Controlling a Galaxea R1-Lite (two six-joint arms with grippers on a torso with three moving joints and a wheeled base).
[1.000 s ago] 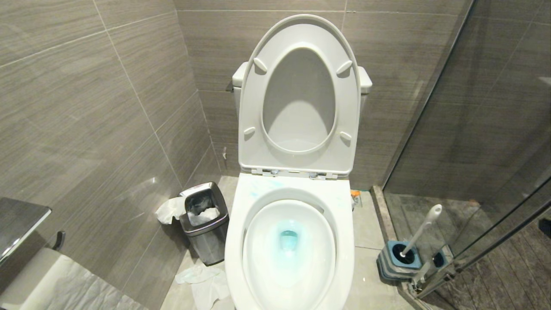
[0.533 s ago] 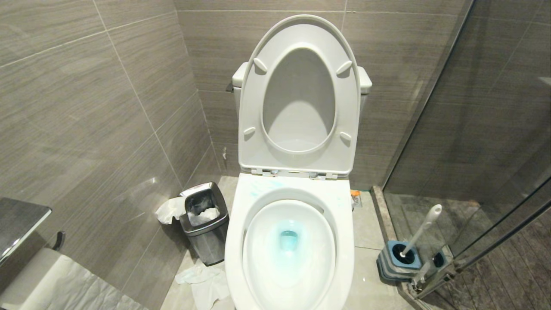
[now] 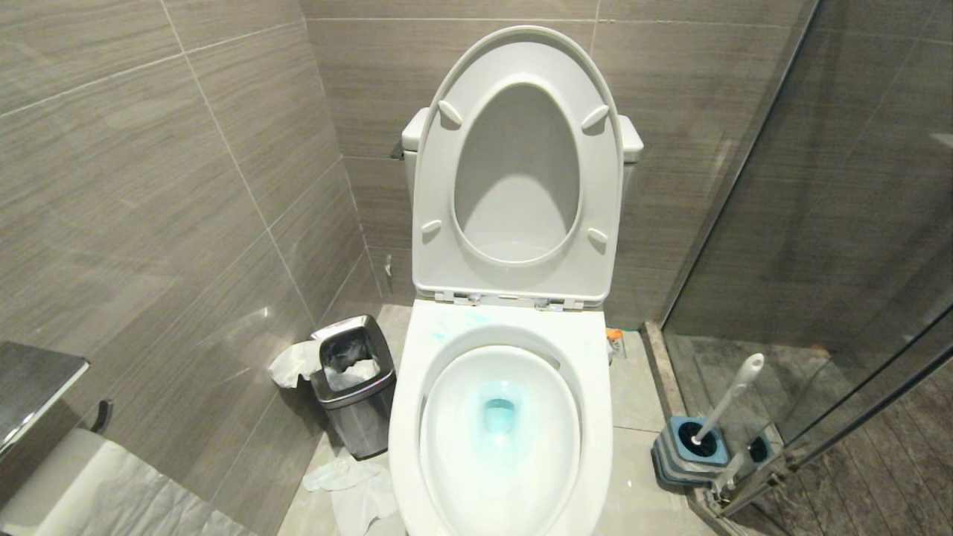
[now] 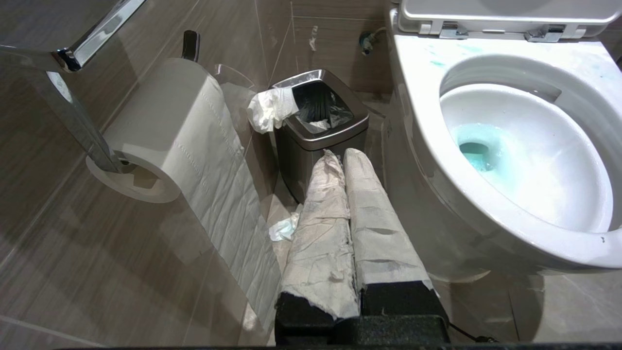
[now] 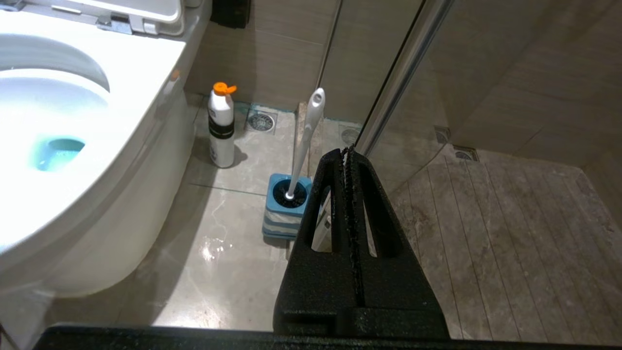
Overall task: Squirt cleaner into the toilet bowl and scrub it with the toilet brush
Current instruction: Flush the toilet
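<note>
We saw a small bathroom walled in grey-brown striped tiles (image 3: 171, 186), with a pale stone floor (image 3: 633, 394). At the far left a roll of white toilet paper (image 4: 165, 131) hung from a chrome holder, its tail trailing down the wall. Next to it stood a small square steel bin (image 3: 356, 387) with white tissue draped over its rim, and more crumpled tissue (image 3: 357, 487) lay on the floor in front.

Our left gripper (image 4: 342, 160), its two fingers wrapped in white paper, was pressed shut and held nothing; it hung in front of the bin and the toilet, short of them, pointing at the bin.

In the middle stood the large glossy white ceramic toilet bowl (image 3: 595, 417), its seat and lid (image 3: 517, 171) raised upright against the cistern. The thin turquoise-blue cleaner (image 3: 500, 413) tinted the water at the drain, and pale teal smears marked the flat rim at the back.

To the right of the toilet, a white bottle with an orange cap (image 5: 221, 126) stood on the floor by the back wall. The toilet brush (image 5: 306, 141), with a long slim white handle, stood leaning in its square blue-grey holder (image 5: 285, 214) beside the glass shower screen (image 3: 834, 193).

Our right gripper (image 5: 349, 151), bare black, was also closed and empty, held back in front of the brush, well short of it.
</note>
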